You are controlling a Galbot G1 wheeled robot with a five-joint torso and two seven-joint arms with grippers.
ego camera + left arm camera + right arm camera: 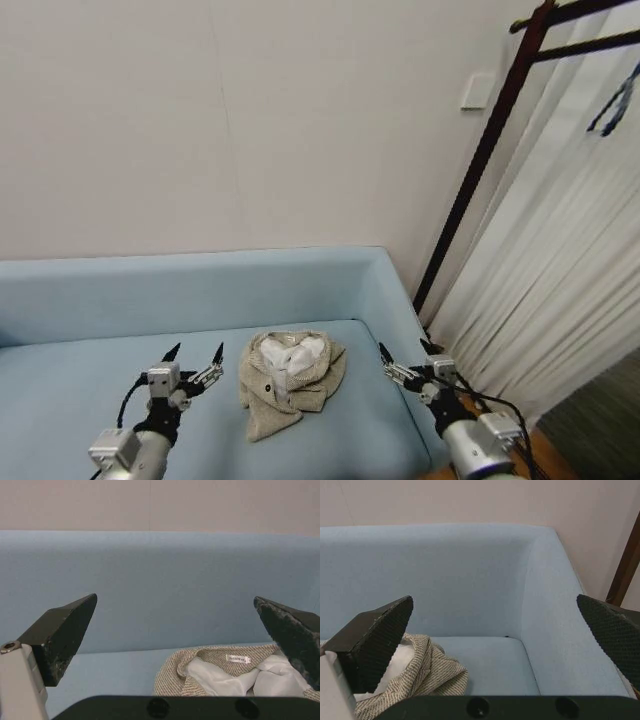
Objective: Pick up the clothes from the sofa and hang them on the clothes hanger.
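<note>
The left gripper (pixel 197 350) hovers low over the seat of the light blue sofa (pixel 200 290), just to the left of the garment and not touching it. Its two black fingers (pixel 65 635) are spread wide with nothing between them. In the left wrist view the sofa's backrest fills the gap between them, and the garment's collar lies below, toward one fingertip.

The beige tweed jacket (pixel 290 385) lies crumpled on the seat cushion, near the right end of the sofa and between the two grippers. Its collar is turned open, showing a white lining (pixel 220 677) and a small white label (pixel 237 658) sewn at the neck.

The right gripper (pixel 403 348) hangs to the right of the jacket, at the inner edge of the sofa's right armrest (pixel 555 630). Its textured black fingers (pixel 377 637) are also spread wide and empty. In the right wrist view a fold of the jacket lies beside one finger.

Right of the sofa, a dark brown clothes rack (pixel 480 160) leans up along the wall, past a white wall plate (pixel 475 92). A dark blue item (pixel 612 105) hangs from the rack's upper bar, and I cannot tell what it is. White curtains (pixel 560 250) hang behind the rack.
</note>
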